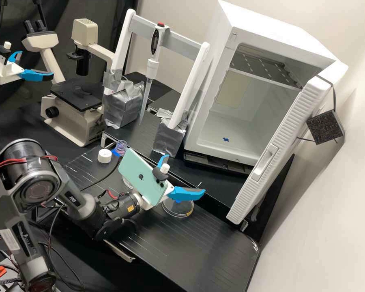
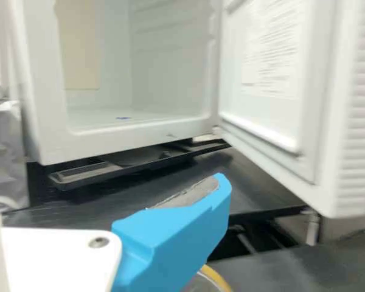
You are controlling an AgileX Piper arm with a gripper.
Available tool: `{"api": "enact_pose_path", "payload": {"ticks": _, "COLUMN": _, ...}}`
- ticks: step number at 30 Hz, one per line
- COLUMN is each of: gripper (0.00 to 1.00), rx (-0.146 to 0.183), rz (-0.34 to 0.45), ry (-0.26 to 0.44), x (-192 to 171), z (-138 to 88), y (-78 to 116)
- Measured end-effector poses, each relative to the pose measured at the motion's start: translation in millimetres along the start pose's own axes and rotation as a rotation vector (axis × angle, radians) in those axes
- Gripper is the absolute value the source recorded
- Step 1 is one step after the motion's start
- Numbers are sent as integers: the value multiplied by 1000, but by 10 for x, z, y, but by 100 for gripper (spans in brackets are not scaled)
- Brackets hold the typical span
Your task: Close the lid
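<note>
The door point(image 1: 280, 140) hangs wide open at the side of the white box point(image 1: 220, 44), so nothing of the closing looks done and the whole swing is left. The gripper point(image 1: 185, 174), its fingers spread and grasping nothing, is in front of the opening, apart from the door, and likely needs to get round to the outer face to push. Below it sits a clear dish point(image 1: 178, 209), easily knocked, with the pipette point(image 1: 151, 67) upright beside the box; the doorway itself looks unblocked
</note>
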Motion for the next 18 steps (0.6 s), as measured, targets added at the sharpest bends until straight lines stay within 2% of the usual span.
{"api": "enact_pose_path", "payload": {"ticks": 5, "gripper": 100, "rx": -18, "rz": -24, "ry": -24, "x": -111, "z": 90, "y": 1}}
{"api": "enact_pose_path", "payload": {"ticks": 18, "gripper": 100, "rx": -31, "rz": -36, "ry": -107, "x": -212, "z": 287, "y": 20}}
